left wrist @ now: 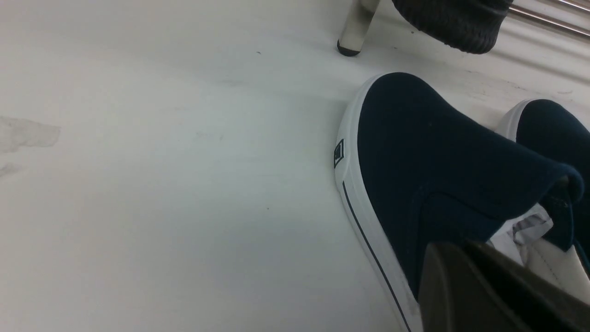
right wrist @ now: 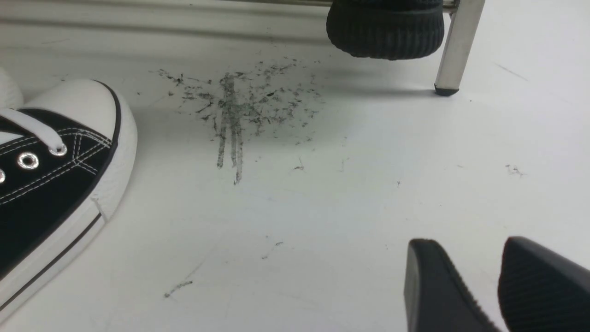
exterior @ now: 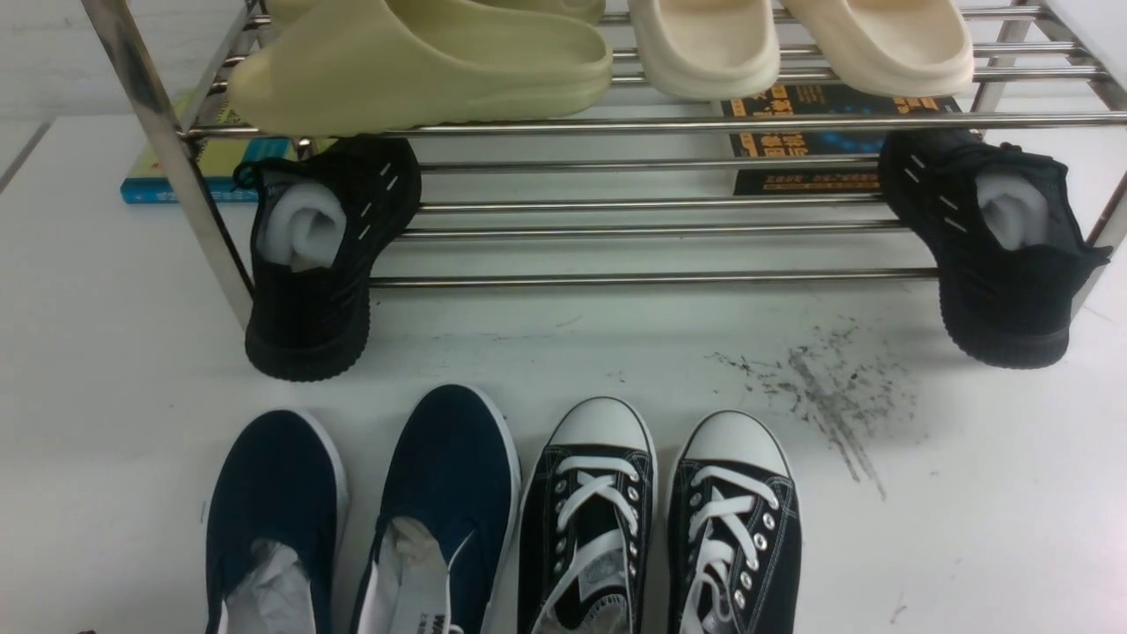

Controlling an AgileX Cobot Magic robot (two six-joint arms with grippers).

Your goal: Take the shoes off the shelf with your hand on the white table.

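Two navy shoes (exterior: 361, 519) are sitting side by side on the white table (exterior: 968, 528), off the shelf (exterior: 634, 280), beside two black lace-up sneakers (exterior: 660, 528). Two black knit sneakers (exterior: 308, 255) are hanging on the lowest bars, four pale slippers (exterior: 423, 62) above. "WA" is showing inside one navy shoe. The left gripper (left wrist: 488, 290) is hovering clenched, clear of the navy shoes; the right gripper (right wrist: 498, 286) is hovering released, grasping nothing.
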